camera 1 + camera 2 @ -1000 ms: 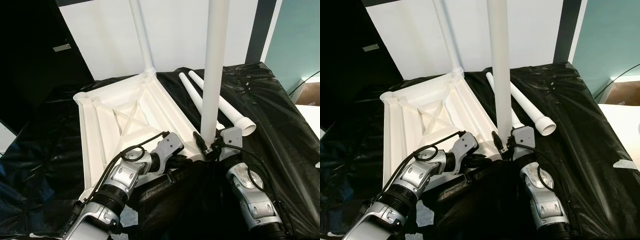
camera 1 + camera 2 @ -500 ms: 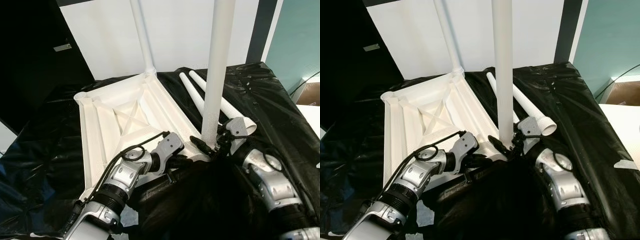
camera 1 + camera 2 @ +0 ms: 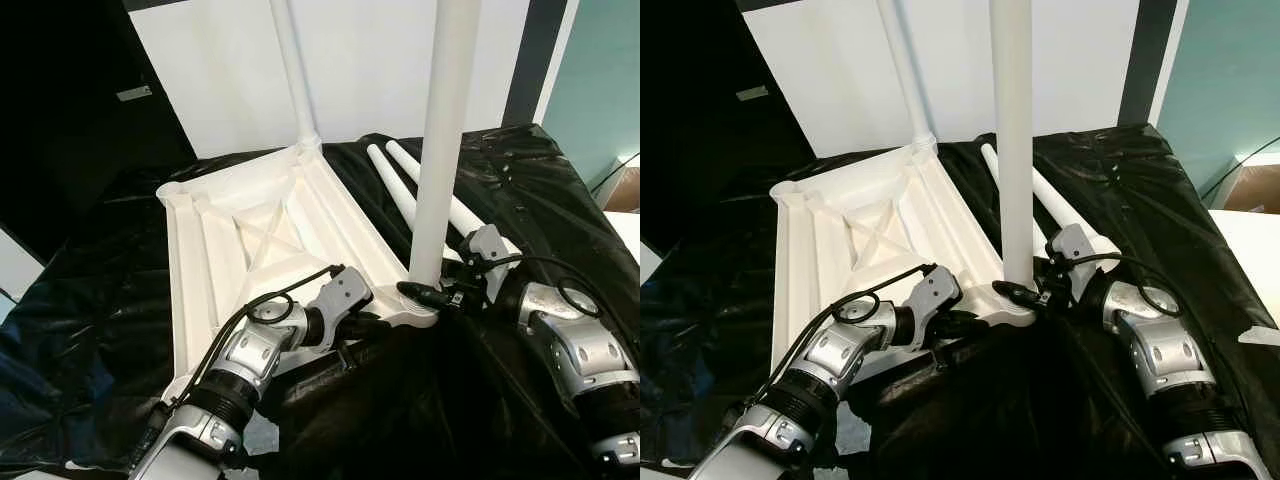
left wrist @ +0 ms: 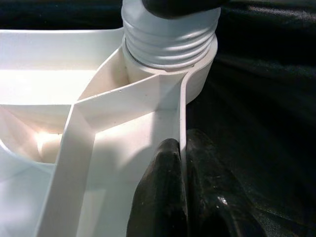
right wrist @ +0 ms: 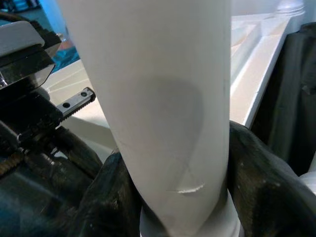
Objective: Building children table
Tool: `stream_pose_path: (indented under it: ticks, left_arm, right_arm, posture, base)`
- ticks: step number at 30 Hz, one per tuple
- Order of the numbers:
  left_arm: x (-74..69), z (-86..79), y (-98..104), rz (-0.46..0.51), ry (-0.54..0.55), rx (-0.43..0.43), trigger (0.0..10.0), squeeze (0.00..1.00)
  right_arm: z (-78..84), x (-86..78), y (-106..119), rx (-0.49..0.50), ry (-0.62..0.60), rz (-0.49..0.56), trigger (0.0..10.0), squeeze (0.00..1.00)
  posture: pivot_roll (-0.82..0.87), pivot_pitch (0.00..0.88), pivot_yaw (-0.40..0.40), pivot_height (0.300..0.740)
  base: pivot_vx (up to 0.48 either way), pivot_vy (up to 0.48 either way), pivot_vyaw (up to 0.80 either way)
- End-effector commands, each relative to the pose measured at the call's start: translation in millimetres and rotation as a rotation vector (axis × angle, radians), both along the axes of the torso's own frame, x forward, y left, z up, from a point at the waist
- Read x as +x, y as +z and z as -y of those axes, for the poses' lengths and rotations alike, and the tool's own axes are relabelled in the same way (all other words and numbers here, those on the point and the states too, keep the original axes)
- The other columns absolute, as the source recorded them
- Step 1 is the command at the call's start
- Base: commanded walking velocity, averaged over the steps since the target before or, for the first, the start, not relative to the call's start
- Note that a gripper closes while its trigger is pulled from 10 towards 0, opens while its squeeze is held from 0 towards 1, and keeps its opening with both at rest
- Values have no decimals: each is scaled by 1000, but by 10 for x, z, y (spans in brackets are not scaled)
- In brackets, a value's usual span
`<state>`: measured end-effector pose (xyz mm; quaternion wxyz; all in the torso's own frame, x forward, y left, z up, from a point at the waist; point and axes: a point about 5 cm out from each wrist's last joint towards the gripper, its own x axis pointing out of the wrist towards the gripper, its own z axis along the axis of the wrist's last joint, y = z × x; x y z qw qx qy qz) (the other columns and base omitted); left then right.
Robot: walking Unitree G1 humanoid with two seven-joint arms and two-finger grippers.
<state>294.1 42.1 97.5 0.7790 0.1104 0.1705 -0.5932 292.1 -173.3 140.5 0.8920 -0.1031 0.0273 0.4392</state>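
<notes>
Tabletop (image 3: 260, 240) lies upside down on black sheeting (image 3: 80, 340). We see left gripper (image 4: 181, 197) pinching its rim wall near the corner socket, right gripper (image 5: 177, 197) clamped round upright leg (image 3: 440, 150) at that socket. Two spare legs (image 3: 400, 195) lie beside.

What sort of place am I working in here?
Probably an indoor assembly spot: a black plastic sheet spread under an upturned white plastic tabletop, loose white legs lying beside it, a plain white wall behind.
</notes>
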Motion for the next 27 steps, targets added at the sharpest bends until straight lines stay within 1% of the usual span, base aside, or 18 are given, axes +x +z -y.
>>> stream_pose_path:
  ticks: [1, 2, 3, 4, 5, 6, 7, 8, 10, 11, 13, 16, 17, 18, 19, 20, 26, 27]
  left_arm:
    - [-112, -119, -334, -138, 56, 61, 10000, 0]
    - [-112, -119, -334, -138, 56, 61, 10000, 0]
    - [-112, -119, -334, -138, 57, 61, 10000, 0]
    - [-113, -115, -334, -138, 56, 61, 10000, 0]
    - [-113, -115, -334, -138, 56, 61, 10000, 0]
    - [-114, -114, -333, -138, 56, 60, 10000, 0]
    - [-114, -114, -333, -138, 56, 60, 10000, 0]
    - [-115, -115, -334, -138, 54, 61, 10000, 0]
    - [-117, -117, -335, -139, 53, 62, 10000, 0]
    - [-117, -117, -335, -139, 53, 62, 10000, 0]
    - [-120, -126, -340, -139, 49, 67, 10000, 0]
    - [-120, -122, -339, -139, 48, 67, 10000, 0]
    - [-120, -116, -337, -139, 46, 67, 10000, 0]
    - [-120, -110, -336, -139, 45, 65, 10000, 0]
    - [-120, -110, -336, -139, 45, 65, 10000, 0]
    - [-120, -106, -335, -138, 45, 64, 10000, 0]
    - [-125, -94, -341, -141, 48, 61, 10000, 0]
    - [-127, -93, -344, -142, 48, 61, 10000, 0]
  right_arm:
    - [-276, -107, -205, 120, -129, 4, 0, 0]
    - [-276, -107, -205, 120, -129, 4, 0, 0]
    - [-320, -128, -221, 164, -220, 37, 0, 0]
    - [-350, -198, -278, 207, -387, 82, 0, 0]
    - [-350, -198, -278, 207, -387, 82, 0, 0]
    - [-346, -223, -300, 212, -436, 88, 0, 0]
    - [-346, -223, -300, 212, -436, 88, 0, 0]
    - [-336, -236, -312, 218, -492, 98, 0, 0]
    - [-325, -239, -313, 221, -528, 103, 0, 0]
    - [-325, -239, -313, 221, -528, 103, 0, 0]
    - [-308, -205, -268, 221, -599, 133, 0, 0]
    - [-320, -205, -268, 209, -593, 135, 0, 0]
    - [-334, -208, -280, 190, -578, 130, 4157, 0]
    - [-341, -207, -289, 183, -532, 121, 10000, 0]
    - [-341, -207, -289, 183, -532, 121, 10000, 0]
    - [-352, -214, -296, 180, -513, 122, 10000, 1000]
    - [-291, -130, -256, 122, -399, 124, 10000, 1000]
    - [-272, -101, -215, 113, -345, 133, 10000, 0]
  posture:
    - [-75, 0, 113, 740]
    - [-75, 0, 113, 740]
    - [-75, 0, 113, 740]
    - [-71, 0, 115, 740]
    - [-71, 0, 115, 740]
    - [-72, 0, 116, 740]
    - [-72, 0, 116, 740]
    - [-75, 0, 119, 740]
    - [-77, 0, 120, 740]
    - [-77, 0, 120, 740]
    - [-81, 0, 122, 740]
    - [-83, 0, 123, 740]
    - [-83, 0, 123, 740]
    - [-83, 0, 123, 740]
    - [-83, 0, 123, 740]
    - [-83, 0, 123, 740]
    - [-86, 0, 117, 740]
    - [-86, 0, 117, 740]
  base:
    - [0, 0, 0]
    - [0, 0, 0]
    - [0, 0, 0]
    - [0, 0, 0]
    - [0, 0, 0]
    - [0, 0, 0]
    - [0, 0, 0]
    - [0, 0, 0]
    - [0, 0, 0]
    - [0, 0, 0]
    - [0, 0, 0]
    - [0, 0, 0]
    - [0, 0, 0]
    - [0, 0, 0]
    - [0, 0, 0]
    - [0, 0, 0]
    - [0, 0, 0]
    - [0, 0, 0]
